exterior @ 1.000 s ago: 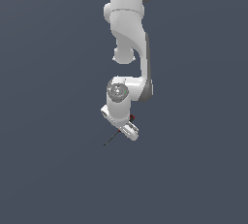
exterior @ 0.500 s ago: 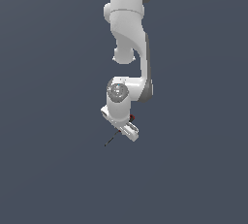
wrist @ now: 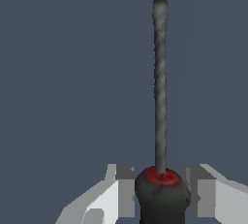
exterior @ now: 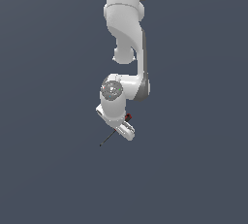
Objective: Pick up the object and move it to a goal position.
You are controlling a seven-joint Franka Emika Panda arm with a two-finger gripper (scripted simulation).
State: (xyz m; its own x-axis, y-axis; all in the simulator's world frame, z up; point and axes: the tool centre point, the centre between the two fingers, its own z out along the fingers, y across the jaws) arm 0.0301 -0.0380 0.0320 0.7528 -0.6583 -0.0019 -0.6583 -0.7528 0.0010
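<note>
Screwdriver [wrist: 160, 121]: clamped by its handle between the two fingers of the hand [wrist: 162, 196], one pale finger [wrist: 118, 194] against each side of the handle. Handle black and bulbous, with a red collar where the shaft enters. Shaft thin, dark grey metal, straight, ending in a small flat tip; it points away from the wrist.

In the exterior view the screwdriver [exterior: 110, 136] sits under the arm [exterior: 127, 39], at the hand [exterior: 124, 126]. A spot of red handle shows beside the hand; the shaft slants down toward the exterior view's left. Plain dark grey surround; whether the tip touches any surface cannot be told.
</note>
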